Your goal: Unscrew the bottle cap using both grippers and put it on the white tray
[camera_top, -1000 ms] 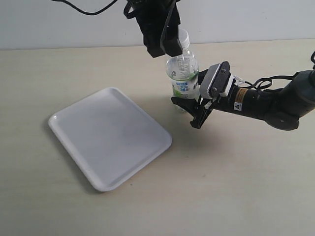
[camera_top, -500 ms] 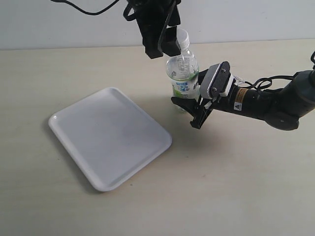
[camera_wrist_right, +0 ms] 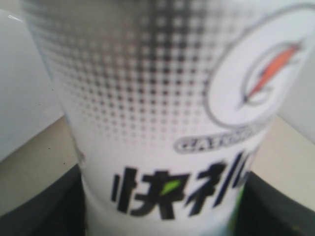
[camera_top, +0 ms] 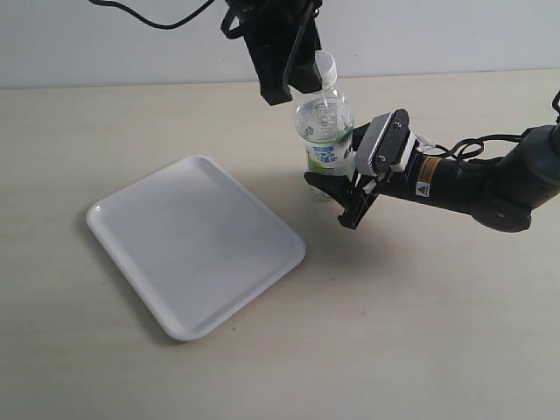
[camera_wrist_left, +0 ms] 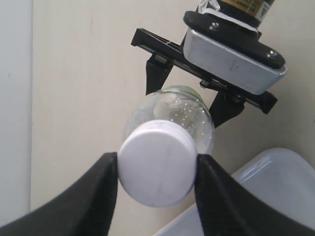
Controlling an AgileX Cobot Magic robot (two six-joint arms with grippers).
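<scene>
Since a second earlier, your left gripper had closed onto the bottle cap at the top of the bottle, while everything else had kept its place. You had the white tray flat on the tabletop, apart from the bottle on its right, and the right gripper was clamped low on the upright bottle, one finger each side. The bottle cap sat atop the neck, off the tray, pinched between the left gripper's two fingers.
</scene>
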